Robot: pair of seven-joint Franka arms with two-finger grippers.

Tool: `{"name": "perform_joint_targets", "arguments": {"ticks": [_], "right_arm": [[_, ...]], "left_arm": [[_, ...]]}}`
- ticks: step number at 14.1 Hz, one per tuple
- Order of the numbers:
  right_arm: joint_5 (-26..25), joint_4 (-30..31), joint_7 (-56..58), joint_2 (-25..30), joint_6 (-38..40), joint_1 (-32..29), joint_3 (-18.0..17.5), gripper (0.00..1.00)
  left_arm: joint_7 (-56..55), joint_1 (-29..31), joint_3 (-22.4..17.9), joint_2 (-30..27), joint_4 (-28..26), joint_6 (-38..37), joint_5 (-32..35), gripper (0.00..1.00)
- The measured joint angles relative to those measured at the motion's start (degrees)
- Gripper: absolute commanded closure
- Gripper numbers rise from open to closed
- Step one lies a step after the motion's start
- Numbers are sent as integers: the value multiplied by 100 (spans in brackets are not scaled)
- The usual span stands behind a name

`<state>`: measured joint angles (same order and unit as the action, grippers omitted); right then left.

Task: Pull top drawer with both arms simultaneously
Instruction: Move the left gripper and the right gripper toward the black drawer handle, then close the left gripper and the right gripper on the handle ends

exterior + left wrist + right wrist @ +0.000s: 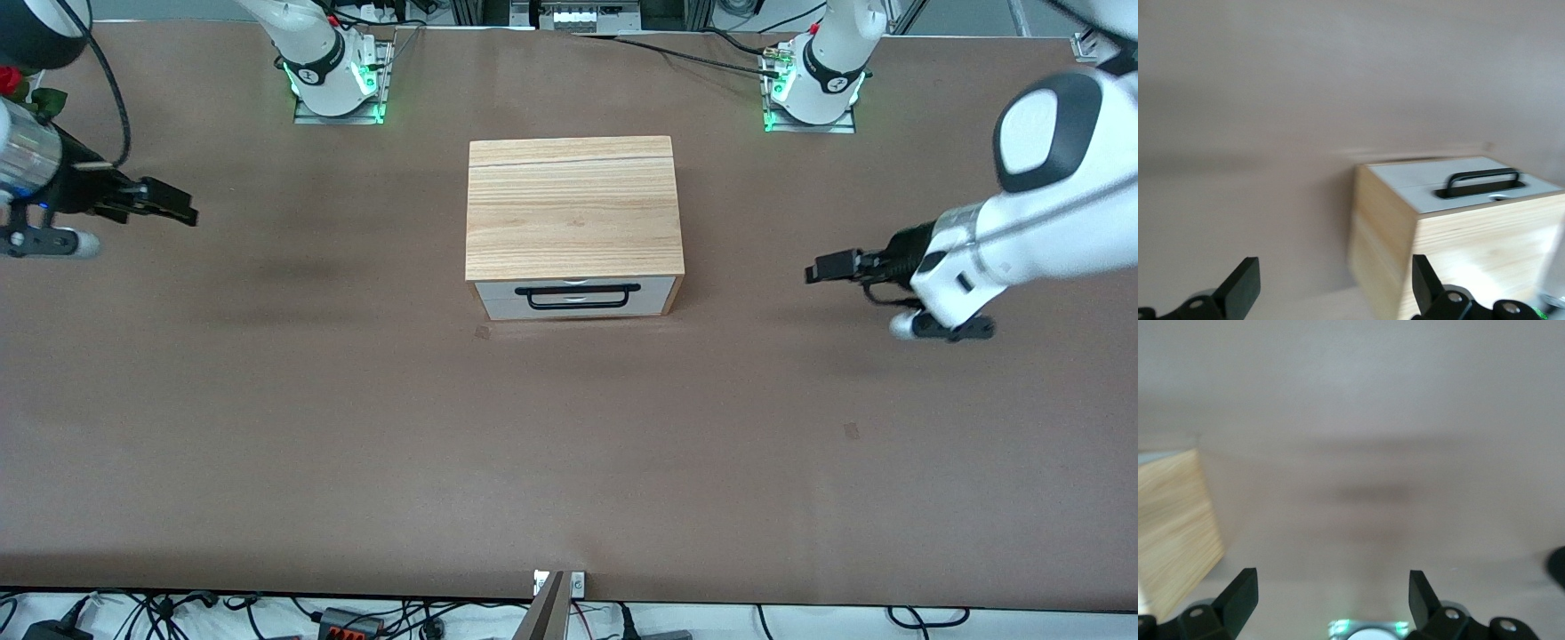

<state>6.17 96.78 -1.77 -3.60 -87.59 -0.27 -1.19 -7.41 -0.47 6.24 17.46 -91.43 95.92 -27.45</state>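
Brown bench (pixel 356 427) runs wide and mostly bare, with the cabinet (pixel 573 206) standing mid-bench between the two arm bases. Top drawer (pixel 578 286) sits closed in the cabinet's face, on the side toward the front camera: white panel, wide black wire loop handle (pixel 582 296) across its middle. Left wrist view shows that handle (pixel 1485 181) standing proud of the white front. Left pincer (pixel 831 266) hovers over the bench toward the left arm's end, well apart from the cabinet, fingers (pixel 1241 287) spread wide with nothing between them. Right pincer (pixel 164 203) hovers over the bench toward the right arm's end, also well apart, fingers (pixel 1238 597) likewise spread and empty; only a corner of the cabinet's wood side (pixel 1175 527) shows in its wrist view. Judgement: approach step, no contact yet. To do it well, both pincers should drop to handle height in front of the drawer, each take one end of the loop, close at the same moment, then pull straight toward the front camera at matched speed so the drawer does not rack; the light cabinet may slide if the pull is jerky. No brand, label or readable writing on the cabinet or drawer.
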Motion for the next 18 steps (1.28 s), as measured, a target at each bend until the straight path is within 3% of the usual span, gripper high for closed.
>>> {"name": "perform_joint_targets", "arguments": {"ticks": [3,6,8,12,18], "right_arm": [[1191,3,74,-546,63,48,-14,0],[2708,5,235,-1170,28,50,-15,0],[3611,7,715,-1639,-113,79,-19,0],[5361,73,1891,-2444,-612,479,-27,0],[7121,131,3284,-3290,-1154,1332,-35,0]], "left_arm": [[456,-30,72,595,114,318,-577,0],[1392,-115,213,990,142,648,-1427,0],[1957,-164,243,1311,137,637,-2146,0],[2598,-190,445,1831,140,602,-2922,0],[3318,-415,524,2340,140,566,-3515,0]]}}
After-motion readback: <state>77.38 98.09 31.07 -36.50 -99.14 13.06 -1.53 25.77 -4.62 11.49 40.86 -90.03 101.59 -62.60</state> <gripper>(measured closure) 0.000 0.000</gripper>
